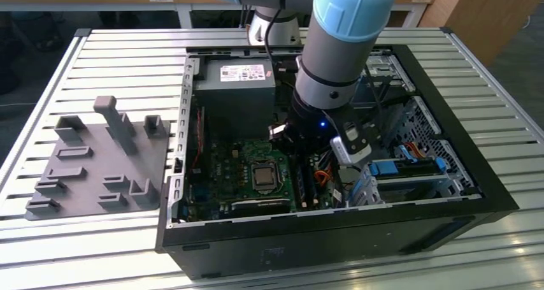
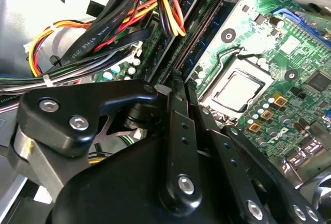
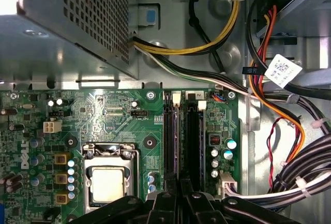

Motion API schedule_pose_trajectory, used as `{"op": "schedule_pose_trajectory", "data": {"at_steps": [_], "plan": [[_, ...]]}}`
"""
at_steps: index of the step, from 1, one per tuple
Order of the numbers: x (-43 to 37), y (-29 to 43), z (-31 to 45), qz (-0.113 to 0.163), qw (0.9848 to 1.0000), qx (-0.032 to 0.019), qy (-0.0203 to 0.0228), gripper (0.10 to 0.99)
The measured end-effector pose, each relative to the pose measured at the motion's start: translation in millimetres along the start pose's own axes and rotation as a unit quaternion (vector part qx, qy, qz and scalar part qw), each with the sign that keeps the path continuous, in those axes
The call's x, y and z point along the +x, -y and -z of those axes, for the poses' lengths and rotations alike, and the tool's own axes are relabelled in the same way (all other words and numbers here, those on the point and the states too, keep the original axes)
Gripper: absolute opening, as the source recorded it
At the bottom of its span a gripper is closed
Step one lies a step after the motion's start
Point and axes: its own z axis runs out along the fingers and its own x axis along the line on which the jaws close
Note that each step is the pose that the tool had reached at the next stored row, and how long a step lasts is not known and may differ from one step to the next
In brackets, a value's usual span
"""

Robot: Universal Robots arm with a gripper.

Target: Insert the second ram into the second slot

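The second ram [image 3: 175, 136] shows edge-on as a thin dark strip w/ a paler top edge, standing in a mobo slot just right of the CPU socket [image 3: 107, 182] in the first wrist view, lower centre of frame. Long axis runs straight up-frame from the gripper [image 3: 181, 185] to a white latch [image 3: 176, 98]. In the second wrist view the same strip [image 2: 205, 27] runs diagonally from the gripper [image 2: 173, 86] twd upper right. Gripper sits right at the strip's near end. Can't tell if the jaws are clenched on it. In the exterior view the arm [image 1: 340, 60] drops steeply from top centre into the open PC case [image 1: 476, 181], wrist low over the board.
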Motion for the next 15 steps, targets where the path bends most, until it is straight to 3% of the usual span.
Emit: {"op": "schedule_pose_trajectory", "data": {"at_steps": [6,15], "plan": [[0.4,-0.1,7.1,0.000,1.0000,0.0004,-0.0005,0.141],[-0.3,-0.4,7.7,0.000,1.0000,0.0051,-0.0008,0.141]]}}
